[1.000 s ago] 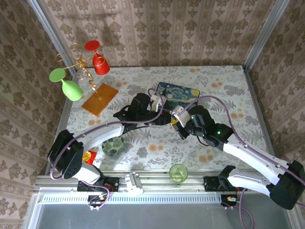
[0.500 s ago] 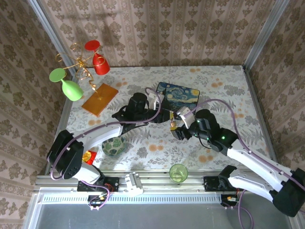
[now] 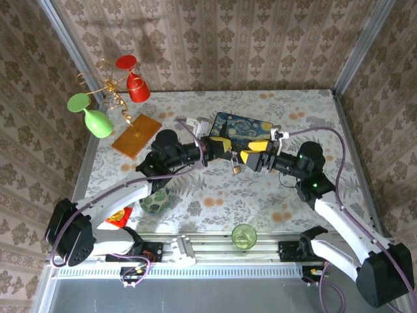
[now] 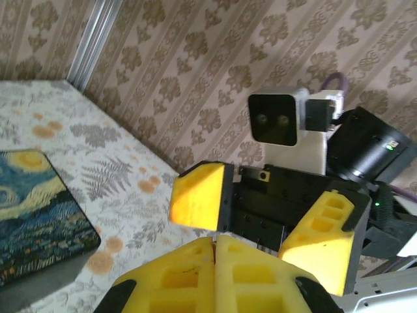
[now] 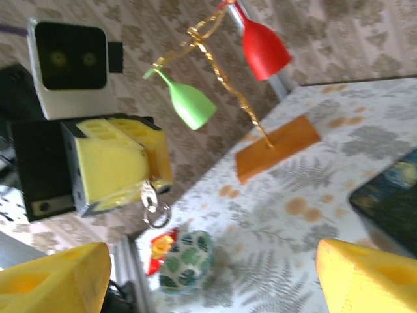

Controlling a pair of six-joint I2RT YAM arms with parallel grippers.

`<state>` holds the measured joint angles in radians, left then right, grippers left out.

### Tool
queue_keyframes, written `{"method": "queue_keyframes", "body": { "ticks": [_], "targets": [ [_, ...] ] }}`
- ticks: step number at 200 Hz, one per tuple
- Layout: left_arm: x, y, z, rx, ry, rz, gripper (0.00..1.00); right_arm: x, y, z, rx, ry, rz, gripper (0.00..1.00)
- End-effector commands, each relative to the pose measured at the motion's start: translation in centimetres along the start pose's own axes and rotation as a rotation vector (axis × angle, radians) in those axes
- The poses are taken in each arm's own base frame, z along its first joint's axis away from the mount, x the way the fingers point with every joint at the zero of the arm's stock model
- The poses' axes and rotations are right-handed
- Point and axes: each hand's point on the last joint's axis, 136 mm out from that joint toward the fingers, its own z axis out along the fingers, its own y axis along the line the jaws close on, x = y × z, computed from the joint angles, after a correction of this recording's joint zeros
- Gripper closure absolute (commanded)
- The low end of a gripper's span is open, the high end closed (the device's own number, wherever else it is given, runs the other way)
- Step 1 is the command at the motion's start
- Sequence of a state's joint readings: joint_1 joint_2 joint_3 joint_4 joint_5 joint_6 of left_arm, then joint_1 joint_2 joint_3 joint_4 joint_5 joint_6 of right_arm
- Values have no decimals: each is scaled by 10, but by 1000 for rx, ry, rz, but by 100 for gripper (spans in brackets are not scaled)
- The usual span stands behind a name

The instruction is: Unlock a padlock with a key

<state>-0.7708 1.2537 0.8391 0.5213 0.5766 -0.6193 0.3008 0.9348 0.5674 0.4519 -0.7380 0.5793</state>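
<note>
The left claw [image 3: 225,148] is seen closed, its blocky yellow pads [image 4: 189,280] pressed together. A small silver key is held dangling from their tips, just in front of a painted starry-night box [image 3: 246,128]. A small silver ring [image 5: 158,215] hangs beneath it. The right claw [image 3: 245,152] is spread wide with nothing gripped, and is turned to face the left one in front of the box.

The box is laid flat on a table [image 3: 306,111] covered in pale cloth printed with ferns and orange blossoms. The space is walled in striped damask paper.

A second earlier both wrists were bunched together before the box. They have since been drawn apart, and the right claw has been opened.

Left of the box, a curly gold wire stand [image 3: 120,98] on an amber slab carries one red and one green goblet. Nearer than the box, a round patterned bowl [image 3: 156,199] and a clear green cup [image 3: 244,236] are set.
</note>
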Motion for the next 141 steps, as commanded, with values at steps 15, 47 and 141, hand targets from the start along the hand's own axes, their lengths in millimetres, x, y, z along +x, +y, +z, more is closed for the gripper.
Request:
{"method": "queue_keyframes", "body": {
  "ticks": [15, 47, 141],
  "targets": [
    [-16, -23, -4, 69, -78, 120, 100, -24, 42, -4, -202, -82, -16, 30],
    [-18, -37, -5, 104, -108, 142, 100, -23, 55, 2, -266, -70, -19, 42],
    [-24, -54, -10, 125, -171, 176, 100, -13, 67, 23, -318, -59, -27, 59]
  ]
}}
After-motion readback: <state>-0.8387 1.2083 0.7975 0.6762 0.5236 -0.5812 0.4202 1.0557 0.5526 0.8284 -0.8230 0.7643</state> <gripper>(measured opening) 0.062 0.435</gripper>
